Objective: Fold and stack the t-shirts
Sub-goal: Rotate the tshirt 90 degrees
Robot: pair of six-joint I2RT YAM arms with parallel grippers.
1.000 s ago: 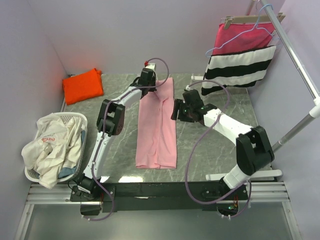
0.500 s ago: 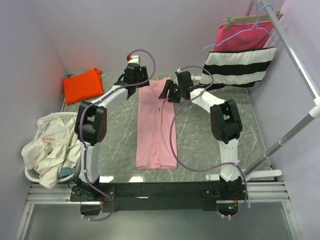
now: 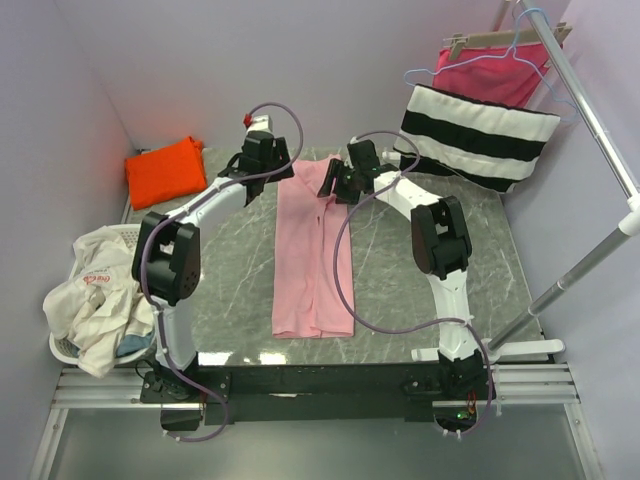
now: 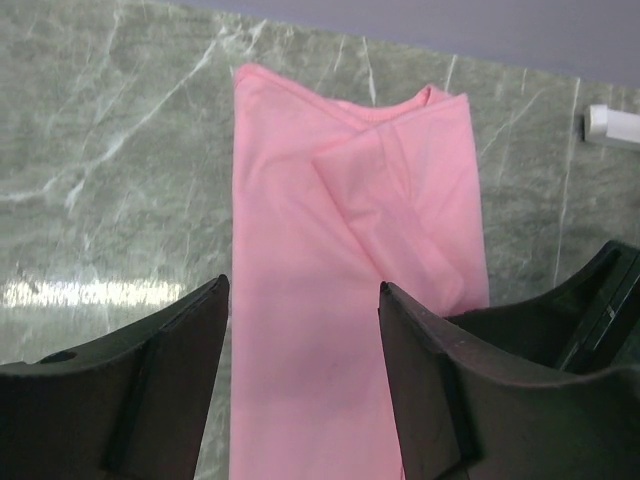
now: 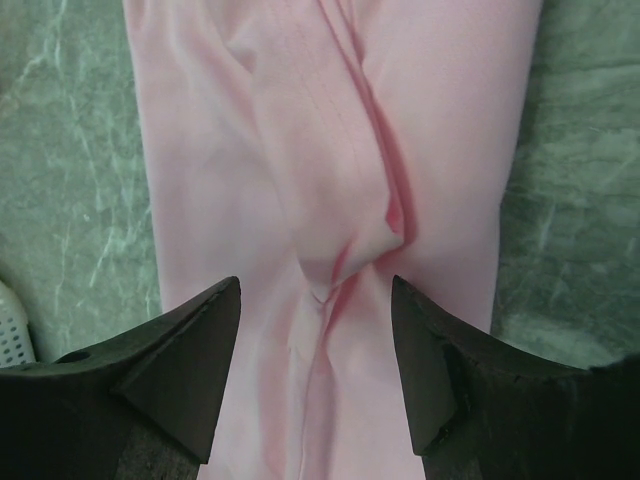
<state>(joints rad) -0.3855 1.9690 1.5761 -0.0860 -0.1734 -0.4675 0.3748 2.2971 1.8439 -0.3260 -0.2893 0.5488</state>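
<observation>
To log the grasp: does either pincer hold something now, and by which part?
Nothing: the left pincer and right pincer are open above the pink t-shirt.

Left gripper [image 4: 303, 290] and right gripper [image 5: 315, 285] have reached the far end of the pink t-shirt [image 3: 313, 260] (right travelled farther). Striped cloth [image 3: 478, 135] has swung askew.

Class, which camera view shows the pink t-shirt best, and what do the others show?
Top external: the light pink cotton t-shirt, folded into a long strip, shows nearly whole. The left wrist view shows one end; the right wrist, a creased stretch.
</observation>
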